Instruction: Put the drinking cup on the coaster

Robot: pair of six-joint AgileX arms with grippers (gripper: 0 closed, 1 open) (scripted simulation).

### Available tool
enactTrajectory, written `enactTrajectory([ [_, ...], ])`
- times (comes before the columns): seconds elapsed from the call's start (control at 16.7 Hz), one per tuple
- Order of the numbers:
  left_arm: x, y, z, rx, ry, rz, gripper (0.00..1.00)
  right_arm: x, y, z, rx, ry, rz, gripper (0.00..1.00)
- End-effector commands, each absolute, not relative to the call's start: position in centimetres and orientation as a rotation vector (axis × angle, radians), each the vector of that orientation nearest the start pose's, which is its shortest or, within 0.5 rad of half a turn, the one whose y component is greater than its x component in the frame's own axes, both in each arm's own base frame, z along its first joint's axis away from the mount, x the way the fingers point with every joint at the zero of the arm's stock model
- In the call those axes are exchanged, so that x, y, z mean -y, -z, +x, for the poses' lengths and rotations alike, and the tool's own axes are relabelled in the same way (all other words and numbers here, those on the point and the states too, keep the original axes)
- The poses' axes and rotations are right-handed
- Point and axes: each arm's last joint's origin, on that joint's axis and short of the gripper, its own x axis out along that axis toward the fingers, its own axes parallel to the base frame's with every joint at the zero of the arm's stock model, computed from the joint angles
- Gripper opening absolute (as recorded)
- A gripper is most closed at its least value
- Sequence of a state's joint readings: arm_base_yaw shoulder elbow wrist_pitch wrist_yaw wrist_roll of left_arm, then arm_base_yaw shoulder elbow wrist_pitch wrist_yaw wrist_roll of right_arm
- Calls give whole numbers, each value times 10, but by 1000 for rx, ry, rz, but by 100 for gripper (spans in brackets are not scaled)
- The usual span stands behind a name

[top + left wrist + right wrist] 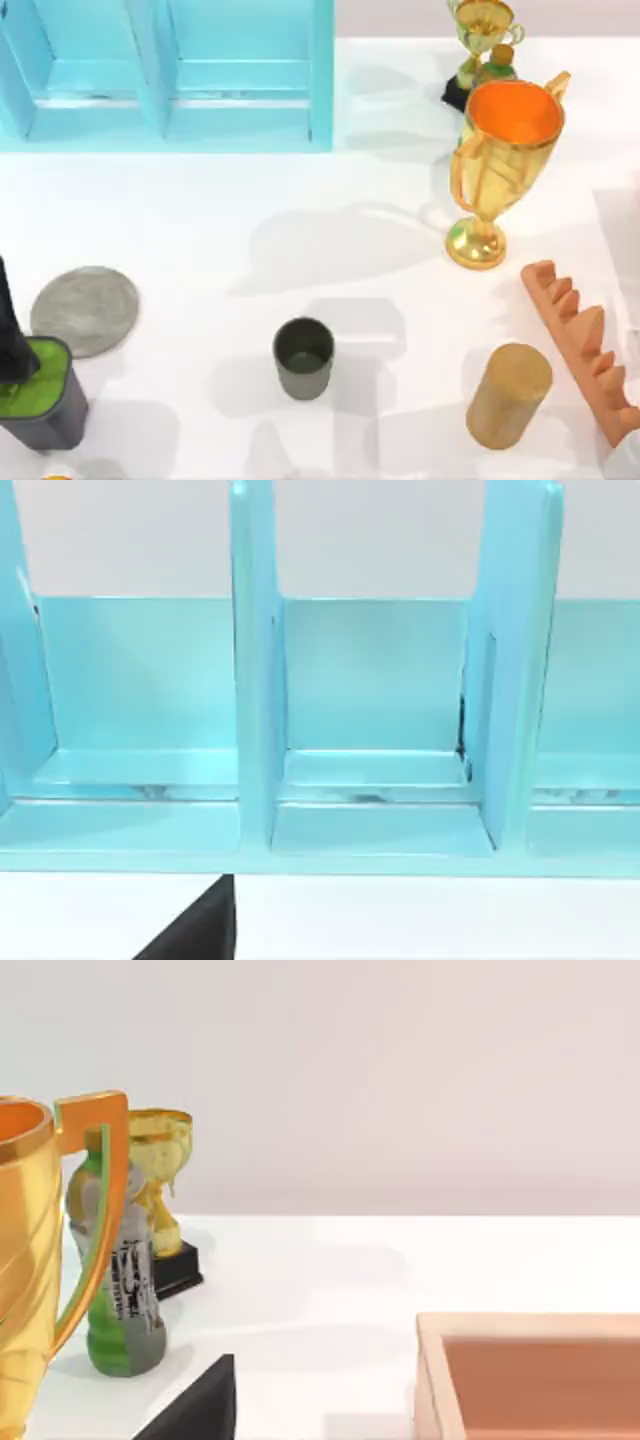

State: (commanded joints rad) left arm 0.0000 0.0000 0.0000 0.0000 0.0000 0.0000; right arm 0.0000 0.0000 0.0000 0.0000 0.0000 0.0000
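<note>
The drinking cup (303, 357) stands upright on the white table (300, 230), near the front edge and about in the middle between the left and right edges. It is open at the top and dark inside, and nothing touches it. The coaster (85, 310) lies flat near the left edge, well apart from the cup. Just in front of the coaster, at the front left corner, stands a dark grey box with a green top (40, 395), and a black object partly covers it.

At the back left corner stands a light blue rack (170, 75) with upright dividers; the left wrist view looks straight into its compartments (375, 730). Toward the back right there is a big golden trophy with orange inside (503, 165). Behind it, at the back edge, stand a smaller golden trophy (482, 30) on a black base and a green bottle (120, 1290). Near the right edge a terracotta toothed piece (580, 340) lies diagonally, and a tan wooden cylinder (508, 395) stands just beside it, near the front right corner.

For both arms, I cannot tell the state of the jaws, whether released or clenched.
</note>
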Motion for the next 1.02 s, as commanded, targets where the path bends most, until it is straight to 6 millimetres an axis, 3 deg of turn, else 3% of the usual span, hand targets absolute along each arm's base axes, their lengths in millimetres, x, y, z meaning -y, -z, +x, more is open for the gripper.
enactTrajectory([
  [0.24,3,-165,106,-28,23,16,100,1,-160,106,0,0,0,100],
  [0.54,20,-209,113,-236,185,157,100,1,-160,106,0,0,0,100],
  [0.78,48,-250,142,-511,402,369,100,1,-160,106,0,0,0,100],
  [1.02,102,-268,187,-804,670,643,100,1,-160,106,0,0,0,100],
])
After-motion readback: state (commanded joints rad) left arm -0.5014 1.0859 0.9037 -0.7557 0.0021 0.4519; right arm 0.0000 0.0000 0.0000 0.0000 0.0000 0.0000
